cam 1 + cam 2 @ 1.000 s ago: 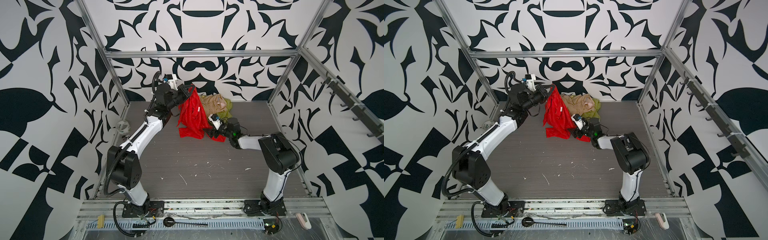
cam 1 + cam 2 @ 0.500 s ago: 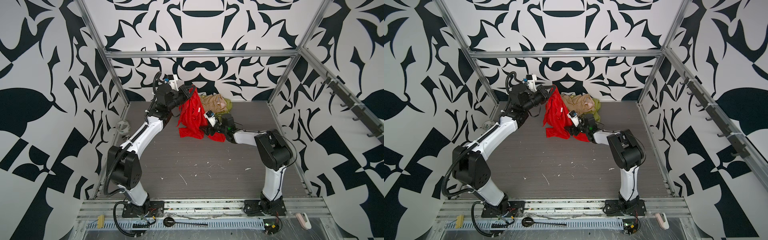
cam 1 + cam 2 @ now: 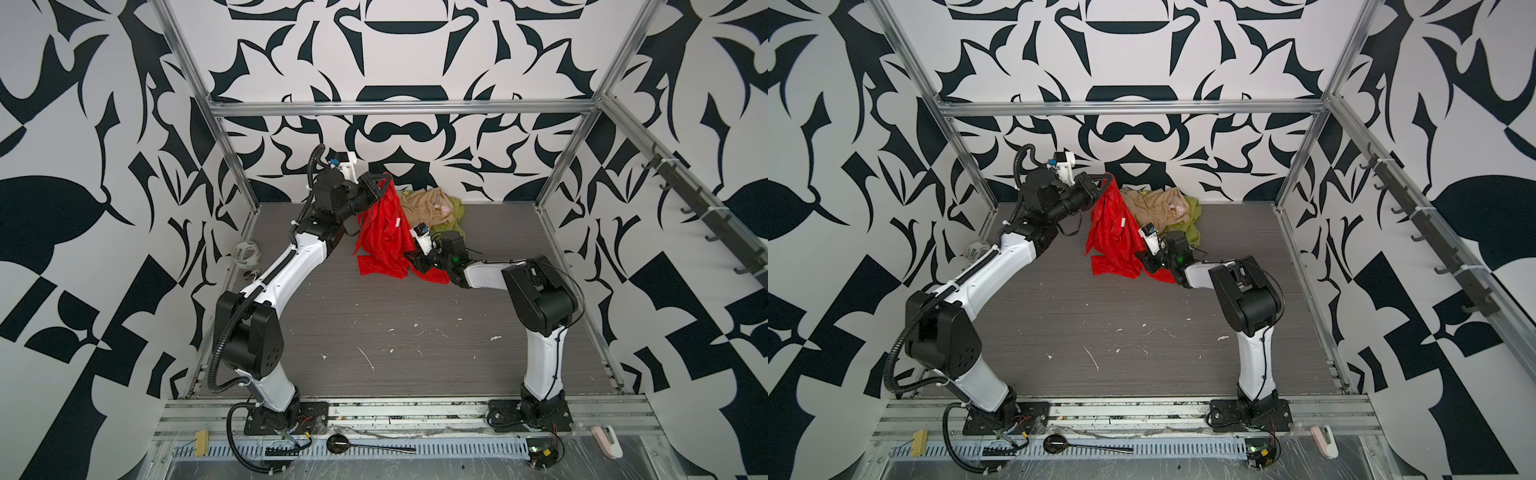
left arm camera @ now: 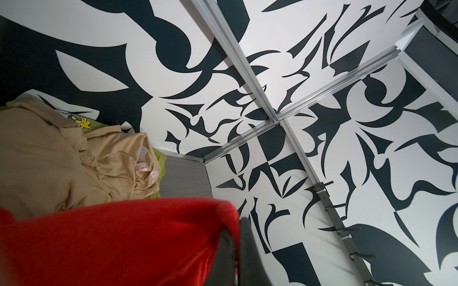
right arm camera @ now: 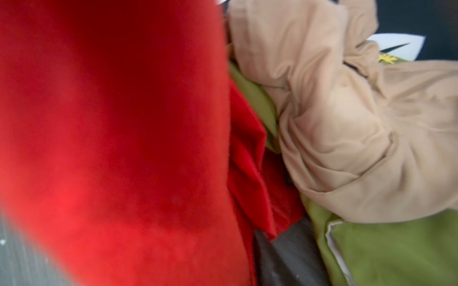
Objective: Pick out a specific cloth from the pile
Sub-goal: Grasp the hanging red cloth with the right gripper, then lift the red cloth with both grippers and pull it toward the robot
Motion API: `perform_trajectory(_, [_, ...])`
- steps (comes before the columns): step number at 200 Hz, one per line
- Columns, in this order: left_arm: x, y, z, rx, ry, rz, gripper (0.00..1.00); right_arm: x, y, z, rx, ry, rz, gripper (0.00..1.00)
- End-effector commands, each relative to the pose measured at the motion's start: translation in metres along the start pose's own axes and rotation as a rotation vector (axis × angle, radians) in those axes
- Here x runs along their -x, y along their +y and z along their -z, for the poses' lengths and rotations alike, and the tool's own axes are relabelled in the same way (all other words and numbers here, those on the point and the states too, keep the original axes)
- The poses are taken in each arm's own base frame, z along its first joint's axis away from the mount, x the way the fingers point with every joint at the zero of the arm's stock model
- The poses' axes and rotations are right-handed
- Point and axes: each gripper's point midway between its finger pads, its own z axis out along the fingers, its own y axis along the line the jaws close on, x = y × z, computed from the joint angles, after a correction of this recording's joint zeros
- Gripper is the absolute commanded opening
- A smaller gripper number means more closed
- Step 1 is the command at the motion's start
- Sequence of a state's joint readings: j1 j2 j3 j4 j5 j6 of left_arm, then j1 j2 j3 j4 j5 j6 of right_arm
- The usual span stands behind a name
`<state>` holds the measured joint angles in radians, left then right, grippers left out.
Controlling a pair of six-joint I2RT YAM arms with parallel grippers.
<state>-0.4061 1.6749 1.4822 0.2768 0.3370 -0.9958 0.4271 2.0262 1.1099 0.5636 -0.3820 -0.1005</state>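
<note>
We see the cloth (image 3: 383,232), the bright red sheet, hanging in a long crumpled drape from the left tool (image 3: 379,185). That tool is clenched on the sheet's top edge and raised near the back wall. The lower folds lie on the grey floor (image 3: 374,324), just in front of the pile (image 3: 436,210). A small white tag (image 3: 397,223) shows on the drape.

We judge that the high hold is meant to let the sheet's own weight peel it away from the others, and most of it already hangs clear. In the right wrist view, though, a fold of it sits tucked against the olive-green cloth (image 5: 396,252) and just beside the beige cloth (image 5: 347,123). So the low end does not look free to us yet.

That would explain the right tool (image 3: 415,262), set low at the red hem beside the pile, where it could take or steady that end. Red fabric fills its lens, and we cannot tell whether its jaws are released or grasping.
</note>
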Motion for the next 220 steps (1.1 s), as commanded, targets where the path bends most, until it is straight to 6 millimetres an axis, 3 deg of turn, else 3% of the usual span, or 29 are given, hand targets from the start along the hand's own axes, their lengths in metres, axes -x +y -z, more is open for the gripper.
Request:
perform_trajectory(1, [0.007, -0.021, 0.009, -0.037, -0.021, -0.030, 0.00, 0.024, -0.003, 0.004, -0.033, -0.077, 0.001, 0.37])
perform_trajectory(41, [0.008, -0.019, 0.010, -0.011, -0.025, -0.038, 0.00, 0.031, -0.001, 0.010, -0.038, -0.097, -0.013, 0.16])
perform_trajectory(90, [0.005, -0.019, 0.007, 0.007, -0.014, -0.057, 0.00, 0.043, 0.001, 0.018, -0.052, -0.118, -0.009, 0.00])
perform_trajectory(147, [0.003, -0.019, 0.010, 0.012, -0.012, -0.073, 0.00, 0.050, 0.003, 0.028, -0.075, -0.118, 0.000, 0.00])
perform_trajectory(220, [0.009, -0.030, 0.021, 0.014, -0.042, -0.133, 0.00, 0.085, 0.008, 0.058, -0.103, -0.188, 0.036, 0.00])
